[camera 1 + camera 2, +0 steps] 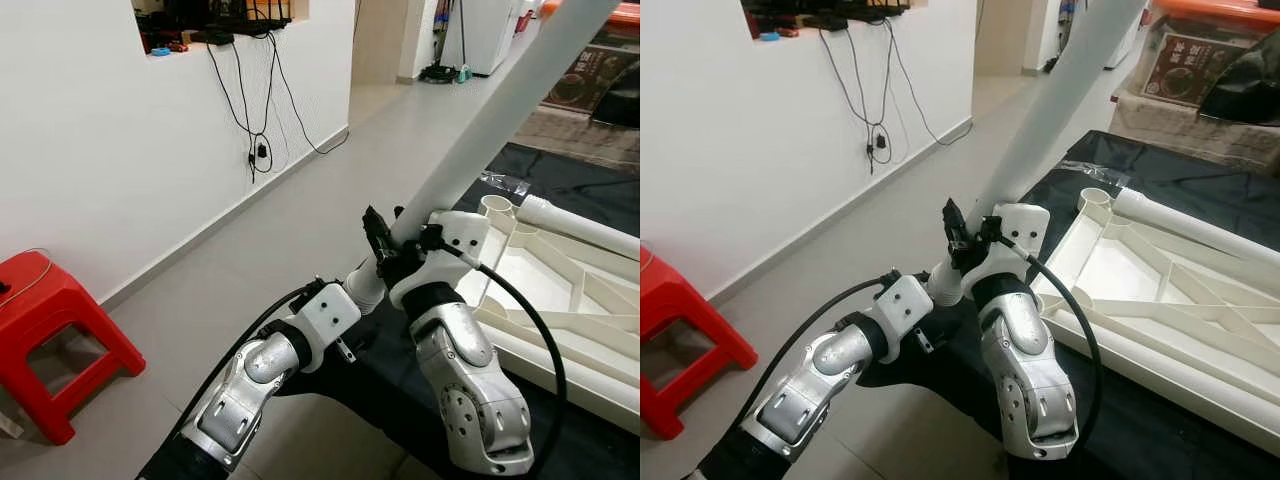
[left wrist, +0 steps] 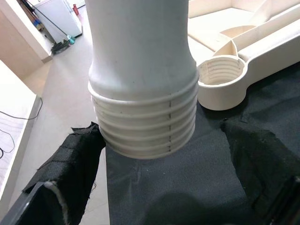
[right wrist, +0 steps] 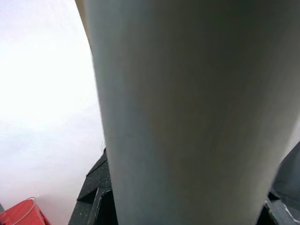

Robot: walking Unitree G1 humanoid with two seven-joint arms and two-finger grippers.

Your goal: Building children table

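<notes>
I see one white table leg [image 1: 505,110] held slanting up and away over the floor, between the robot and the overturned white tabletop [image 1: 560,290] that lies on a black cloth [image 1: 1200,190] to the right. The right gripper [image 1: 400,245] is pinched on the leg just above its lower end; the left gripper [image 1: 362,292] meets that lower end, and I cannot tell how its fingers stand.

The left wrist view adds what the head views hide: the leg's end is a ribbed screw thread [image 2: 145,126], hanging above the cloth and apart from a threaded socket [image 2: 221,80] at the tabletop's corner. The right wrist view gives only the smooth shaft close up, with a corner of a red stool [image 3: 21,213] beside it.

Count from the head views: two legs, one held, one [image 1: 580,225] lying along the far edge of the tabletop; one open corner socket; one red plastic stool [image 1: 50,335] on the floor at far left. A black cable [image 1: 250,110] hangs down the white wall [image 1: 100,150] from a ledge. Boxes [image 1: 1200,60] stand beyond the cloth. The right silver forearm covers the tabletop's near corner.
</notes>
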